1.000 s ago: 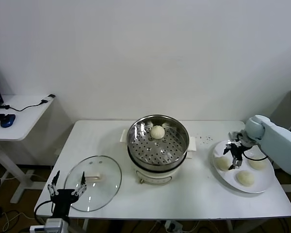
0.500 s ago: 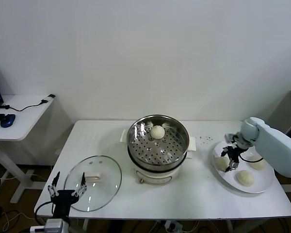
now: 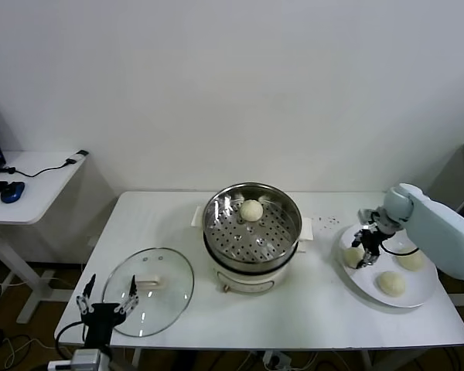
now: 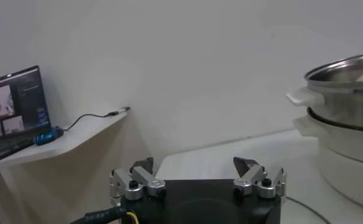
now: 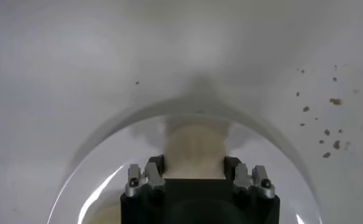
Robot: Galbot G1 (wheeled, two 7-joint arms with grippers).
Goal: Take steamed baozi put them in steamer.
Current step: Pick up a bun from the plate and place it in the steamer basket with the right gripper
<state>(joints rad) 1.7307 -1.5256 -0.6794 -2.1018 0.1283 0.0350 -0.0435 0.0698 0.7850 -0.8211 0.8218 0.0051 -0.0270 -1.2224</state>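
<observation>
One baozi [image 3: 251, 209] lies at the back of the steel steamer [image 3: 216, 232] in the middle of the table. Three baozi rest on the white plate [image 3: 421, 297] at the right: one at the plate's left [image 3: 352, 256], one at the right [image 3: 411, 260], one at the front [image 3: 390, 283]. My right gripper [image 3: 366, 249] is down on the left one. In the right wrist view its fingers [image 5: 155, 171] press both sides of that baozi [image 5: 195, 146], and the gripper [image 5: 193, 165] is shut on it. My left gripper [image 3: 107, 296] is open and empty at the front left.
A round glass lid [image 3: 148, 290] lies flat at the table's front left, just beside my left gripper [image 4: 197, 165]. The plate's rim [image 5: 102, 131] arcs around the held bun. Dark crumbs [image 3: 326, 222] dot the table between steamer and plate. A side desk [image 3: 31, 182] stands at the left.
My right gripper has shifted a little to the left and back over the plate and closed round the left baozi. The left arm has not moved.
</observation>
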